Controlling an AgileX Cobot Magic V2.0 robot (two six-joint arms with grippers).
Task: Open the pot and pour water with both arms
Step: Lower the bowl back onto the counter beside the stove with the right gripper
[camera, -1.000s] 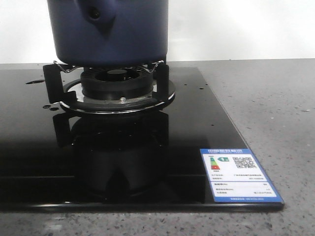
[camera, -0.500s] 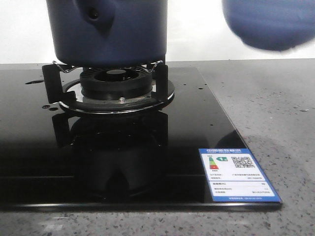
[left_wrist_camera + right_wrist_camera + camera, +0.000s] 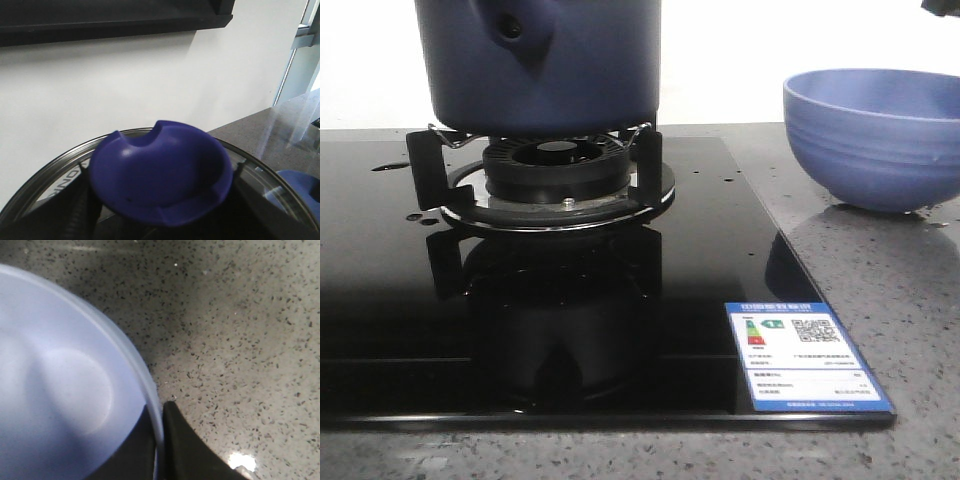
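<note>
The dark navy pot (image 3: 545, 60) stands on the burner (image 3: 555, 165); its hollow handle stub (image 3: 515, 25) faces me and its top is cut off in the front view. In the left wrist view my left gripper (image 3: 160, 205) is shut on the lid's dark blue knob (image 3: 160, 170), with the glass lid (image 3: 55, 175) and its steel rim around it. The periwinkle ribbed bowl (image 3: 875, 140) sits on the counter at the right. My right gripper (image 3: 161, 440) is shut on the bowl's rim (image 3: 145, 385), one finger inside and one outside.
The black glass stove top (image 3: 380, 300) fills the left and middle, with a blue-and-white energy label (image 3: 805, 355) at its front right corner. Speckled grey counter (image 3: 880, 300) lies to the right. A white wall is behind.
The bowl came down into view at the right and now sits on the counter. The pot has not moved.
</note>
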